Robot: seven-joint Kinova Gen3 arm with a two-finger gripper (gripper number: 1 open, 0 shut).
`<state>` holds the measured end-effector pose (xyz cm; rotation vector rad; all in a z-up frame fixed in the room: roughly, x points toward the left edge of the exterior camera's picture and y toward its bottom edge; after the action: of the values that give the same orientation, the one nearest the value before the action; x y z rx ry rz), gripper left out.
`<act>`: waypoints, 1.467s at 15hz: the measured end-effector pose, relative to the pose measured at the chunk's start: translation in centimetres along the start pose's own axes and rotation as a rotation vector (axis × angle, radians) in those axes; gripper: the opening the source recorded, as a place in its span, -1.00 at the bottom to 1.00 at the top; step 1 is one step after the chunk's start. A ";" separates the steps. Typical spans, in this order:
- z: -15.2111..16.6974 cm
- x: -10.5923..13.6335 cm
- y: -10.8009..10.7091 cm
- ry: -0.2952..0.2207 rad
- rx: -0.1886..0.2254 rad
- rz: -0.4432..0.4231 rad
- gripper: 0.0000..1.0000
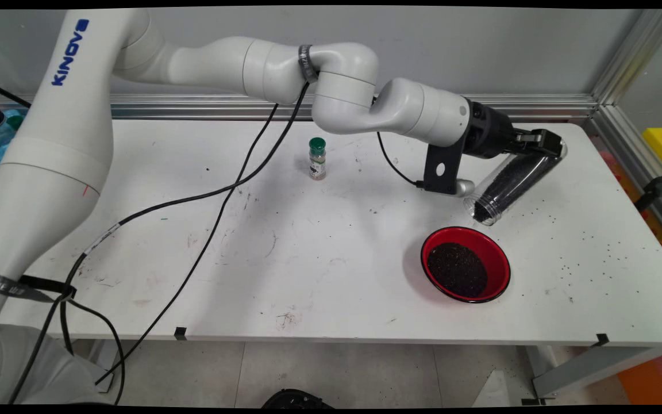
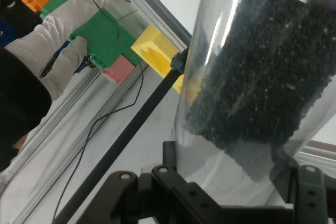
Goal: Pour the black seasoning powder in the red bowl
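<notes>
End effector (image 1: 541,145) clamped on a clear jar (image 1: 509,185) of dark granules, tilted mouth-down just above and behind the red bowl (image 1: 465,264). Bowl already holds granules; green-capped spice bottle (image 1: 317,158) stands well left of it on the table (image 1: 308,259).

One clear jar (image 1: 512,183) of dark grains, tilted. One red bowl (image 1: 465,264) holding dark grains. One small green-capped spice bottle (image 1: 317,158), upright. One white bench (image 1: 285,259). Loose dark grains scattered on the bench at right, too many and too small to count.
</notes>
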<state>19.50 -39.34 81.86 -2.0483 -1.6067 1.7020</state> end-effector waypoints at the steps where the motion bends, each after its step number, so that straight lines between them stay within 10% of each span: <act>1: 0.0 0.0 -0.1 -0.002 0.002 0.006 -1.00; 22: -0.3 0.9 -1.3 -0.012 0.046 0.113 -1.00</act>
<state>18.73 -37.94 82.13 -2.1495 -1.4671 1.7718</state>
